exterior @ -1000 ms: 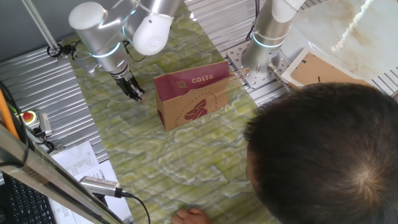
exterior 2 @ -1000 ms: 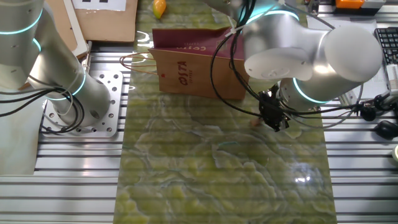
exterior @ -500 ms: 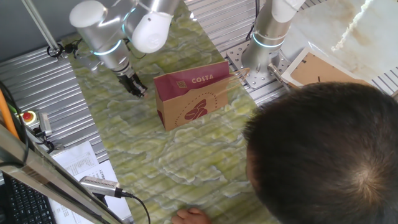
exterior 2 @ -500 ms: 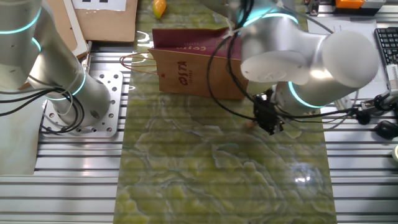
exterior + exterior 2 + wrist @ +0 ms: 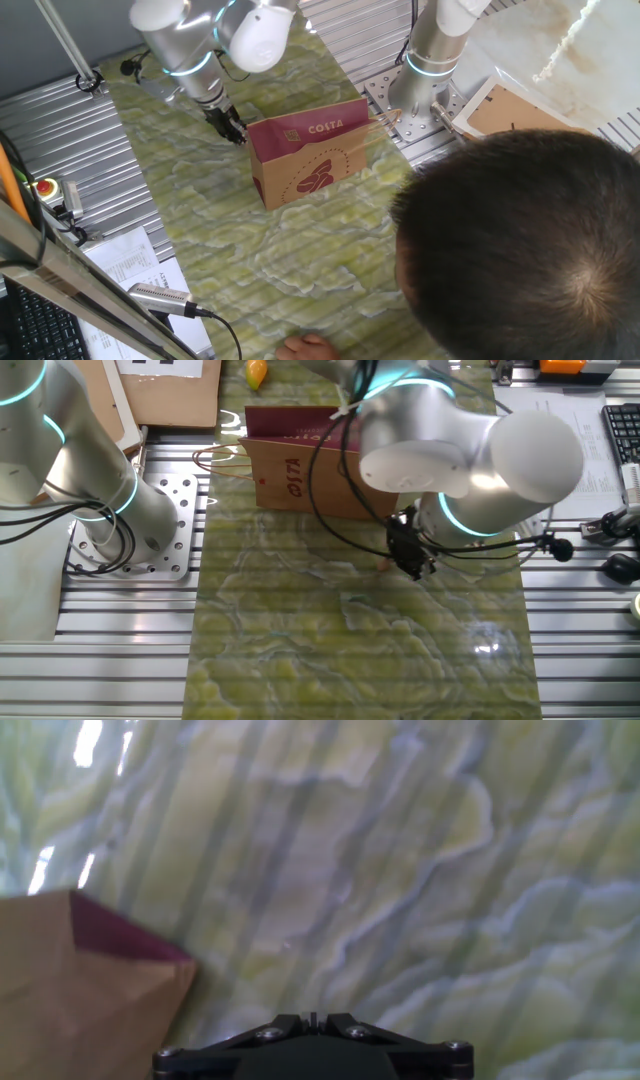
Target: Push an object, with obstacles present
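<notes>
Your only container is the brown kraft paper bag with the maroon top band and white COSTA lettering (image 5: pixel 308 152), standing on the table with its mouth up. The other fixed view looks over its rim (image 5: pixel 300 470) onto a maroon lining, but you cannot see whether anything is inside. In the hand view only one folded corner of it (image 5: pixel 85 990) shows at lower left.

Your tiny pale tan cube is hard to find. The other fixed view shows a faint tan speck (image 5: pixel 384 568) right at the fingertips, on the side away from the keyboard and in front of the bag. One fixed view and the hand view do not show it. It is too small to tell how it is turned or whether it has a long axis. The bag's broad printed face runs across one fixed view, rising slightly to the right.

The black two-finger gripper (image 5: pixel 238 137) is low over the mat, right at the bag's upper left corner in that view (image 5: pixel 418 570). Its jaws are closed: the hand view shows the two black fingers together at the bottom edge.

Everything stands on a green marbled mat (image 5: pixel 300 270) laid over a slatted metal table (image 5: pixel 120 640). A second silver robot arm (image 5: pixel 100 480) is bolted beside it. An orange-yellow teardrop-shaped lump (image 5: pixel 257 372) lies beyond the bag. A dark-haired head (image 5: pixel 520 240) fills the lower right of one fixed view.
</notes>
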Controlling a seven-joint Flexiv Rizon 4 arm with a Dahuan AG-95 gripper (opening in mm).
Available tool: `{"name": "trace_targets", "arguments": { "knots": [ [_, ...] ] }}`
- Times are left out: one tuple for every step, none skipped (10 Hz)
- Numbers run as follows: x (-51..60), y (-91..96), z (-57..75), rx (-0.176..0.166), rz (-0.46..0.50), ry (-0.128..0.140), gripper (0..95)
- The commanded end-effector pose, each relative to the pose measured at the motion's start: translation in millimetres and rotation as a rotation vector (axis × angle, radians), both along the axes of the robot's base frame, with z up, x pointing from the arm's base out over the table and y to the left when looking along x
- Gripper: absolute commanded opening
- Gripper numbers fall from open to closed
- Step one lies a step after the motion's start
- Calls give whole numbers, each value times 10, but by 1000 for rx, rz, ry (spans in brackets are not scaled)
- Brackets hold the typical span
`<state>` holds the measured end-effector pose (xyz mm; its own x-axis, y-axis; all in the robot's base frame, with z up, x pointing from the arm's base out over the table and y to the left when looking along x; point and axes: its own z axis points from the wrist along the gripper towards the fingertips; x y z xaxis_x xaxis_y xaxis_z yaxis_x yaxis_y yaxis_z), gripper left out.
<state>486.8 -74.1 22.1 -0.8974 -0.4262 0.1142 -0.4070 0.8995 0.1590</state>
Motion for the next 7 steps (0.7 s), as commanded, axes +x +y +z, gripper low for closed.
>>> {"name": "trace_targets", "arguments": {
  "knots": [
    [-12,-2,-3,-1,-4,2,0],
    [-3,3,-4,-3,-16,2,0],
    [12,5,-11,-6,-21,1,0],
    [37,6,-23,-12,-21,1,0],
    [44,5,-29,-17,-22,1,0],
    [50,5,-32,-25,-22,1,0],
    [64,10,-29,-36,-24,1,0]
  ]
}}
